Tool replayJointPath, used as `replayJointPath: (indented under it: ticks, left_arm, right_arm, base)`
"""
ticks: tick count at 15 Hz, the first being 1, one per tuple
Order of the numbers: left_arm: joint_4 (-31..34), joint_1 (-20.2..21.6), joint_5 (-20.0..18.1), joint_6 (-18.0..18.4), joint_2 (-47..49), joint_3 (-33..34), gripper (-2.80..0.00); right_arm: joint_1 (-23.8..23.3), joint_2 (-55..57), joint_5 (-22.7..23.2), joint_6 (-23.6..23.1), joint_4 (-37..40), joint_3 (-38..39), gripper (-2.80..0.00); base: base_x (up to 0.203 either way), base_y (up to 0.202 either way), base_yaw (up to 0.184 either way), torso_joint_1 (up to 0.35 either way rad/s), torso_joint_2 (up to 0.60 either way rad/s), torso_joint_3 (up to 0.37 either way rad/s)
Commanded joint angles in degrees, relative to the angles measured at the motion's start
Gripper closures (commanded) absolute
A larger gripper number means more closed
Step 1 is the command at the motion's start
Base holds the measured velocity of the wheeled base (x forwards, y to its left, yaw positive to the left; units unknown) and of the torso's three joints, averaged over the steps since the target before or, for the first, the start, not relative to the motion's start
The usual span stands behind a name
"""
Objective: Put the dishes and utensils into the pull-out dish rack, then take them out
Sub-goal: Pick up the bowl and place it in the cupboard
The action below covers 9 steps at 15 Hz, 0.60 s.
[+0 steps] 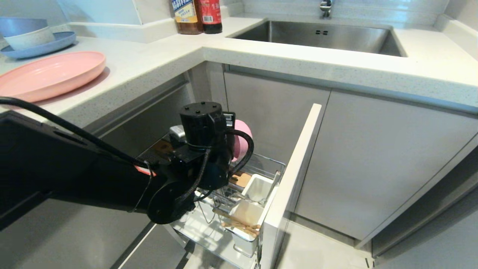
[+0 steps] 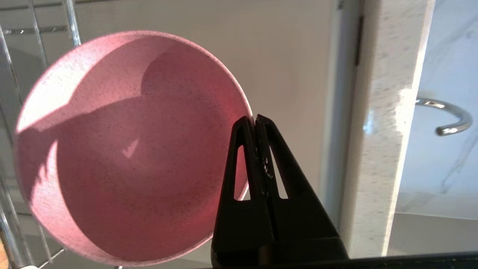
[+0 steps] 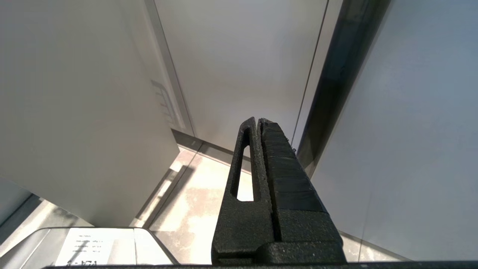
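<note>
My left gripper (image 2: 255,118) is shut on the rim of the small pink bowl (image 2: 130,149), which it holds on edge above the pull-out dish rack (image 1: 270,163). In the head view the bowl (image 1: 243,144) peeks out behind the left wrist, which hides the fingers. The wide pink plate (image 1: 48,74) lies on the counter at the left. Wooden chopsticks (image 1: 239,223) lie across a white utensil cup (image 1: 257,188) in the rack. I cannot make out the fork. My right gripper (image 3: 257,120) hangs shut and empty near cabinet fronts and the floor.
The rack's pale front panel (image 1: 295,172) stands out from the cabinets, right of the basket. A blue plate with stacked bowls (image 1: 33,37) sits at the counter's far left. Two bottles (image 1: 198,15) stand beside the steel sink (image 1: 321,35).
</note>
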Motion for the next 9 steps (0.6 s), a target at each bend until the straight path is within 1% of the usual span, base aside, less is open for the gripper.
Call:
replayJointPath:
  ticks: [1,4,9]
  left_arm:
    - [-1.62,0.68,0.24,-0.54,1.83,-0.07,0.0]
    - [-2.45,1.3,-0.37,-0.55,3.32,-0.3,0.0]
    - [-3.71,2.83,-1.65,-0.55,5.9,-2.48,0.0]
  right_arm:
    - [0.05,0.0,0.01,0.0,0.0,0.09,0.0]
    - [0.04,0.0,0.01,0.0,0.0,0.09,0.0]
    - [0.04,0.0,0.01,0.0,0.0,0.09,0.0]
  base:
    - [0.0,0.0,0.0,0.0,0.0,0.0]
    - [0.0,0.0,0.0,0.0,0.0,0.0]
    - [0.0,0.0,0.0,0.0,0.0,0.0]
